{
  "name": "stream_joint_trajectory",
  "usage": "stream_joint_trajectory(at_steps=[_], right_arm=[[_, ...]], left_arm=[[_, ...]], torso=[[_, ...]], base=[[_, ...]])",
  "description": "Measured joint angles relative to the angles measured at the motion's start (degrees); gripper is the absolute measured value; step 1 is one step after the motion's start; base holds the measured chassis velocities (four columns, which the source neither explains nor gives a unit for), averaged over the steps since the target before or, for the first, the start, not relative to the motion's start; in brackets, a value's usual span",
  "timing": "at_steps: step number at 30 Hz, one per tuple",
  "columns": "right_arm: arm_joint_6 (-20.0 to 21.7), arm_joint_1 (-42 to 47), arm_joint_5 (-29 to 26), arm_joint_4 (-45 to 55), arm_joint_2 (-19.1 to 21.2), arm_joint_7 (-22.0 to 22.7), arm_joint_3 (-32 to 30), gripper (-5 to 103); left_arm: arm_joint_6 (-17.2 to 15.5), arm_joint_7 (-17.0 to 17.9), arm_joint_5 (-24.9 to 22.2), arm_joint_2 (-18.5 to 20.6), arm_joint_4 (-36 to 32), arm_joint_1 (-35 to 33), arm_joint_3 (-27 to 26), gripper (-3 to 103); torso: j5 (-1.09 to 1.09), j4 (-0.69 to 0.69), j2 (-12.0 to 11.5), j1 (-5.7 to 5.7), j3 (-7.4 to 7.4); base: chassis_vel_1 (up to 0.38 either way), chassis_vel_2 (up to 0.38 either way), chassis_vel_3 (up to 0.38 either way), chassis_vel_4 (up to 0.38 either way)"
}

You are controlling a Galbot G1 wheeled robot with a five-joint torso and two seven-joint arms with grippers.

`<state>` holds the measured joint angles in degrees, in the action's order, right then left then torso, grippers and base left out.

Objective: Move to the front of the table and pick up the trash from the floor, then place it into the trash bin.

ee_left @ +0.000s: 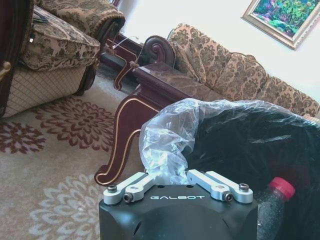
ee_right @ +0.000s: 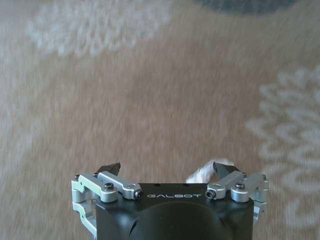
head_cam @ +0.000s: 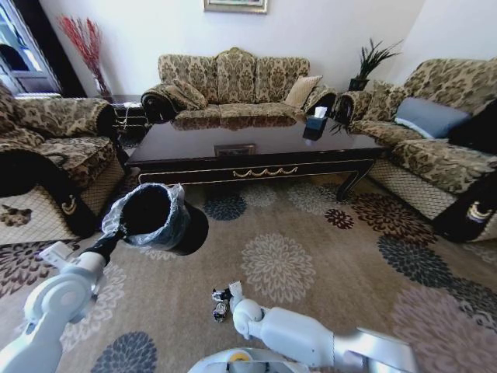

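Carpeted floor point(head_cam: 326, 233); tilted trash bin point(head_cam: 151, 217) mouth toward camera.

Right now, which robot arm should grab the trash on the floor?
The right one, probably. The right tool hangs open just above the trash on the floor, while the left tool is busy holding the trash bin by its rim.
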<state>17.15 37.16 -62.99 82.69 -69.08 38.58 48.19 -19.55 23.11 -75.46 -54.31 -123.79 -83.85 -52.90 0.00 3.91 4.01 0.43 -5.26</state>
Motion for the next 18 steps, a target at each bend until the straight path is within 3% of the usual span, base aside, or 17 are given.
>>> stream_joint_trajectory(at_steps=[2, 6, 11, 18], right_arm=[[1.74, -0.99, -1.95, 0.24, 0.94, -3.25, 1.27, 100], [2.66, -2.31, -3.46, -0.42, 0.49, -5.17, 4.23, 100], [4.48, -3.5, -7.65, -1.94, -1.71, -3.08, 7.37, 100], [3.71, -3.54, -8.05, -4.58, -3.8, -2.32, 8.04, 100]], left_arm=[[0.01, -0.28, 0.14, 0.0, 0.35, 0.26, 0.1, 3], [0.21, -0.9, 0.25, 0.33, 0.93, 0.1, 0.01, 3], [0.6, -1.23, 0.61, 0.47, 1.29, -0.12, -0.43, 3], [0.65, -1.34, 1.61, 0.04, 0.66, -0.5, -0.35, 3]], torso=[[0.0, 0.01, 0.0, 0.0, 0.0], [0.0, 0.01, 0.0, 0.0, 0.0], [0.0, -0.02, 0.0, 0.0, 0.0], [0.0, -0.01, 0.0, 0.0, 0.0]], base=[[0.0, 0.0, 0.0, 0.0], [0.0, 0.0, 0.0, 0.0], [0.0, 0.0, 0.0, 0.0], [0.0, 0.0, 0.0, 0.0]])
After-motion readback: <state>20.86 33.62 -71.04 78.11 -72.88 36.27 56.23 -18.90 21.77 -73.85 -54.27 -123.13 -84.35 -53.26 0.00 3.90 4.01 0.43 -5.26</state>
